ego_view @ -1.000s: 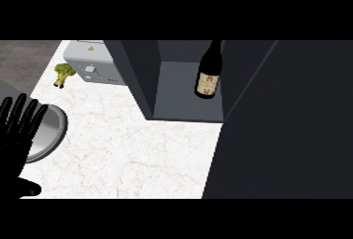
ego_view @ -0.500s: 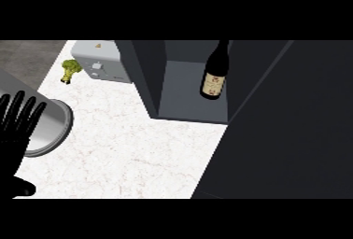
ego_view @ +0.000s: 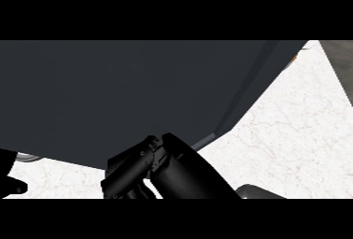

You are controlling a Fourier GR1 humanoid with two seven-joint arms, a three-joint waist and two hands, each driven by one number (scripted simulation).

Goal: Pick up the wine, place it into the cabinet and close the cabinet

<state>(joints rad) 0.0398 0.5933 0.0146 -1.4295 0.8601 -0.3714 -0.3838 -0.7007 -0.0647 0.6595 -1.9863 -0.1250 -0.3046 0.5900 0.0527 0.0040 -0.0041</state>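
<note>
A dark cabinet panel (ego_view: 138,93) fills most of the head view, and its slanted edge (ego_view: 241,102) runs down to the white counter. The wine bottle is hidden. My right hand (ego_view: 141,168) shows black at the lower middle, right against the panel's lower edge, with relaxed fingers that hold nothing. Its dark forearm (ego_view: 189,179) comes up from the bottom edge. Only a small part of my left hand (ego_view: 10,182) shows at the lower left edge.
White marble counter (ego_view: 289,140) lies open to the right of the panel. A sliver of a grey round rim (ego_view: 24,157) peeks out under the panel at the left. A grey strip (ego_view: 341,60) borders the counter at the top right.
The cabinet door has swung over: the dark panel now covers the open compartment and the bottle that showed before. My right hand has come into view at the panel's lower edge. My left hand is now mostly hidden by the panel.
</note>
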